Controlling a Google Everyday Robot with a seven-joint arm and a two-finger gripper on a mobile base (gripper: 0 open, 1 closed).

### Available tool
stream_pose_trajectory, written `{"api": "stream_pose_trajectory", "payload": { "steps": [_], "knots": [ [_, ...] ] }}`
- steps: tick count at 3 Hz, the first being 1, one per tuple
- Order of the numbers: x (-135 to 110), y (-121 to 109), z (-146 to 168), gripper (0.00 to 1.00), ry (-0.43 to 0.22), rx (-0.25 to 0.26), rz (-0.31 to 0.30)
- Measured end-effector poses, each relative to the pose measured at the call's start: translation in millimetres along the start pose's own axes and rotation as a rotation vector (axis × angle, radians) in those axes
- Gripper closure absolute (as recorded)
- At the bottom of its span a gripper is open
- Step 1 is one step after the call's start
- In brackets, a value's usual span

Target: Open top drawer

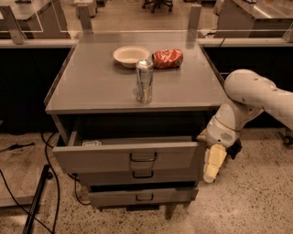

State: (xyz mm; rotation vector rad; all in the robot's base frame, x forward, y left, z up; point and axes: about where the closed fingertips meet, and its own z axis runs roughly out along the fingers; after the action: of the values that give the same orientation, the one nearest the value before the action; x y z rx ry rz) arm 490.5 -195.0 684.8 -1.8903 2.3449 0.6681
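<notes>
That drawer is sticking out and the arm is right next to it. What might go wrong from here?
The gripper hangs close beside the right-hand end of the top drawer, so a careless swing might knock it. A jolt to the cabinet might also topple the tall can standing upright near its front edge.

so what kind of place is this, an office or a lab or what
Probably an open-plan office or lab: desks with glass partitions behind, a wheeled chair at the top edge, cables on the speckled floor. The gripper hangs beside the right end of the pulled-out top drawer.
</notes>
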Motion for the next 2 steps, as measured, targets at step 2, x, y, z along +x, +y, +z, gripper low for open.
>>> {"api": "stream_pose_trajectory", "payload": {
  "steps": [2],
  "knots": [
    [14.7,40.5,-19.3,0.00,-0.078,-0.150,0.007]
  ]
}}
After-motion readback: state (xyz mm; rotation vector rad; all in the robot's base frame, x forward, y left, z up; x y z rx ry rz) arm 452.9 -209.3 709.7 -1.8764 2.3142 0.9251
